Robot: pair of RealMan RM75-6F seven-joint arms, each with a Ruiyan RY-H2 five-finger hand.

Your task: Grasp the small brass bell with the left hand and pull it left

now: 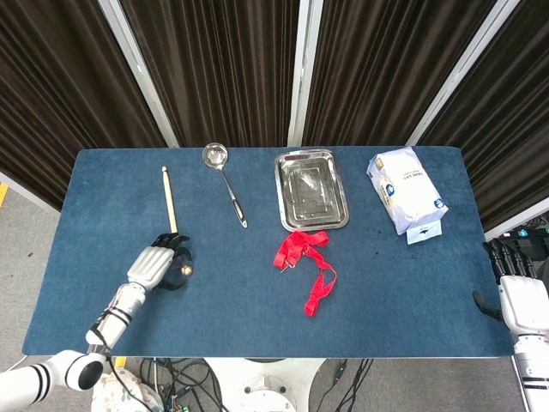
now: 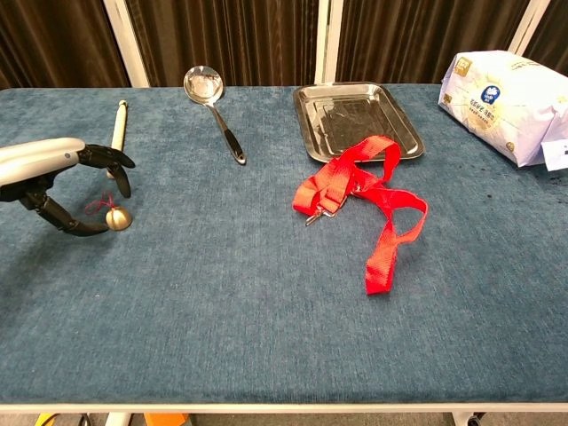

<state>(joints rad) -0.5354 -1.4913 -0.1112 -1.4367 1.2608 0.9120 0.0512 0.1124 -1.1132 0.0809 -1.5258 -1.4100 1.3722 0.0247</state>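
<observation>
The small brass bell (image 2: 118, 218) with a red string lies on the blue table (image 2: 231, 293), left of centre; in the head view the bell (image 1: 186, 270) shows beside my fingers. My left hand (image 2: 67, 173) arches over it, fingers (image 2: 115, 164) curled above and thumb (image 2: 84, 229) low at the bell's left side, not closed on it. The left hand (image 1: 157, 262) sits just left of the bell from above. My right hand (image 1: 518, 296) hangs off the table's right edge, fingers apart, holding nothing.
A wooden stick (image 2: 115, 138) lies just behind the left hand. A metal ladle (image 2: 213, 102), a steel tray (image 2: 355, 120), a red ribbon (image 2: 364, 200) and a white bag (image 2: 506, 98) lie further right.
</observation>
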